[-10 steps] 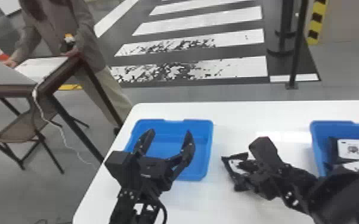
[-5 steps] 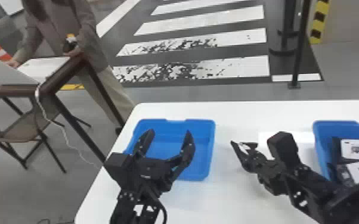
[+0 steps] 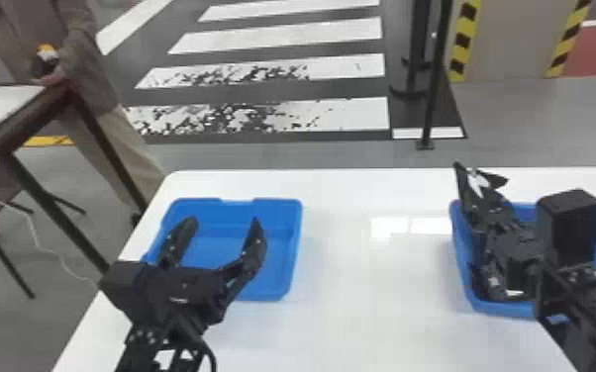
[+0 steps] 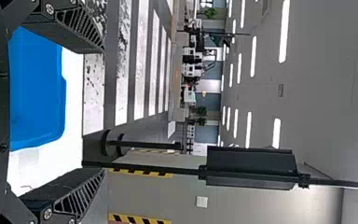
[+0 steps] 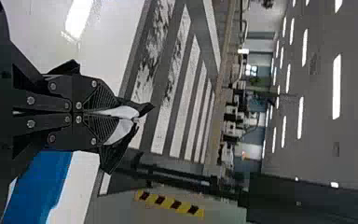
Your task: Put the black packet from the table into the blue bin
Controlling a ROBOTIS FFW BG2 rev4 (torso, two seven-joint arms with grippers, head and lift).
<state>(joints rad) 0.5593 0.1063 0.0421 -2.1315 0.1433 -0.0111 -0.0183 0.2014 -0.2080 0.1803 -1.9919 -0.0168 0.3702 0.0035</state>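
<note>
In the head view my right gripper (image 3: 480, 190) is over the left rim of the right blue bin (image 3: 505, 309), shut on the black packet (image 3: 494, 179), which has a white patch. The right wrist view has the right gripper (image 5: 116, 114) pinching the crumpled packet (image 5: 114, 156), its ends sticking out past the fingers. My left gripper (image 3: 223, 232) is parked open over the left blue bin (image 3: 274, 292), with nothing between its fingers; in the left wrist view the left gripper (image 4: 100, 109) stands wide apart.
Both bins stand on a white table (image 3: 361, 306); the right arm covers much of the right one, where some dark and white items show. A black post (image 3: 433, 89) rises beyond the far edge. A dark-framed table (image 3: 2, 136) is off to the left.
The right gripper has moved from the table's middle to the right bin, carrying the packet up with it. The head view has shifted toward the right; the left gripper holds its pose.
</note>
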